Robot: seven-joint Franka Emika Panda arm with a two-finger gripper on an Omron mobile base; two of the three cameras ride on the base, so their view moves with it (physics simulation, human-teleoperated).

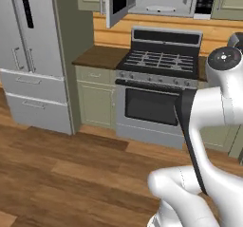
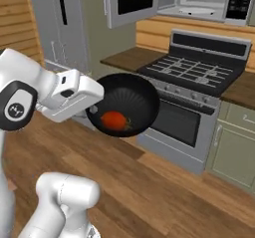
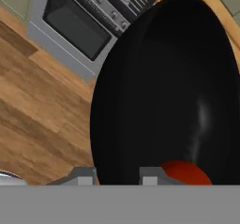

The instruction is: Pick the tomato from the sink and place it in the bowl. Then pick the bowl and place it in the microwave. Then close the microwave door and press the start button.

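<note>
One tomato (image 2: pixel 114 120) inside one black bowl (image 2: pixel 130 95), rim clenched by gripper (image 3: pixel 117 175), before one open microwave (image 2: pixel 199 0)

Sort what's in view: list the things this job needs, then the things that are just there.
Job:
- bowl, gripped at its rim by the hand, carried above the floor
- tomato, inside the bowl
- microwave, white inside showing
- microwave door, swung open

Just there:
- stove
- fridge
- cabinet

Bowl (image 2: pixel 124 102) carries tomato (image 2: pixel 114 120), seemingly against its wall.
</note>
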